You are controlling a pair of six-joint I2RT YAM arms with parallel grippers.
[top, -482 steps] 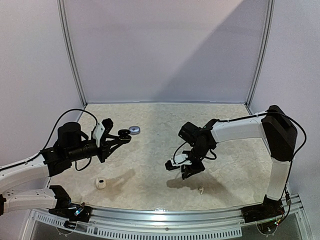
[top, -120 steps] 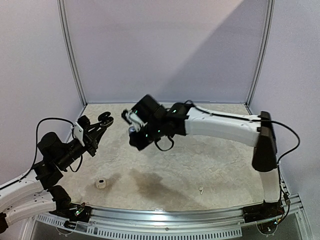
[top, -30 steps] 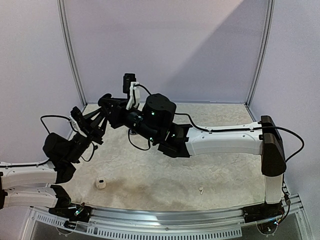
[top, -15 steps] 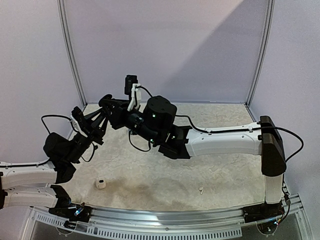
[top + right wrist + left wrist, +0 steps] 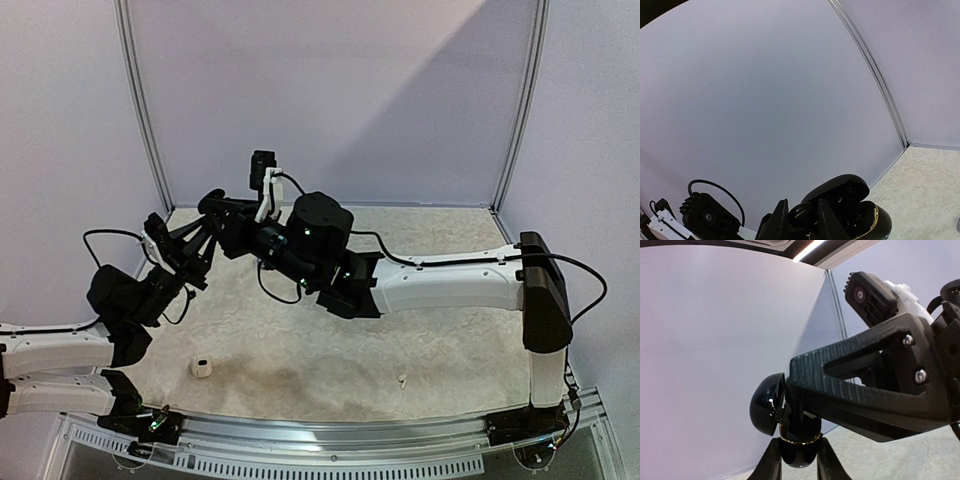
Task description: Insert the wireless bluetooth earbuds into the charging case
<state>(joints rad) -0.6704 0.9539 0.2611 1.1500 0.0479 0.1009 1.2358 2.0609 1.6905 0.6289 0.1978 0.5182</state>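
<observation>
**Above the desk point(image 5: 450, 330), at its far-left corner, a black earbud point(image 5: 799, 214) is meeting the charging case point(image 5: 766, 409)**

Left jaws are clenching the glossy black charging case, which is sitting lid-open well above the desk. Right jaws are grasping the black earbud at the case's open mouth; whether they are touching is unclear. Near the front edge, a small white object point(image 5: 202, 367) is lying on the left and a tiny white earbud point(image 5: 401, 380) on the right.
</observation>
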